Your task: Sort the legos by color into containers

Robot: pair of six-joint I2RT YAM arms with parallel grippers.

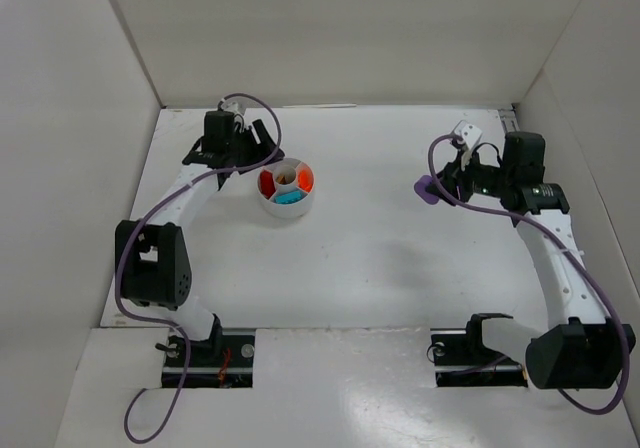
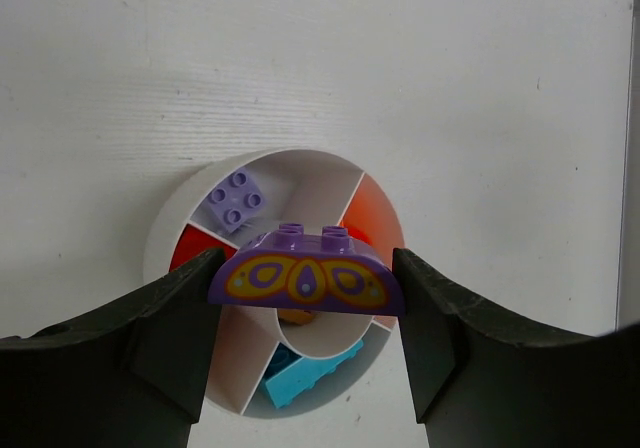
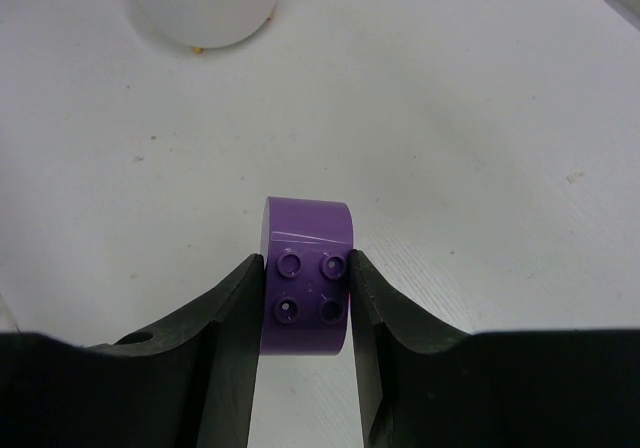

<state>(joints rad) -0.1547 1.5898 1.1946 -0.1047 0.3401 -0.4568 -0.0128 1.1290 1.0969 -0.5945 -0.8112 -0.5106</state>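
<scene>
The white divided dish [image 1: 287, 205] stands left of centre, with red [image 1: 267, 181], orange [image 1: 305, 178] and teal [image 1: 290, 197] legos in its wedges. My left gripper [image 2: 305, 288] hangs over the dish [image 2: 172, 218], shut on a purple half-round lego [image 2: 305, 280] with a yellow pattern. Below it I see a lilac lego [image 2: 236, 200], a red one [image 2: 190, 250] and a teal one [image 2: 305, 373], each in its own wedge. My right gripper [image 3: 305, 268] is shut on a dark purple lego [image 3: 307, 288] above the bare table, far right of the dish [image 3: 200, 13].
White walls close in the table on the left, back and right. Both arm bases sit at the near edge. The right arm [image 1: 545, 228] and its purple cable stand along the right side.
</scene>
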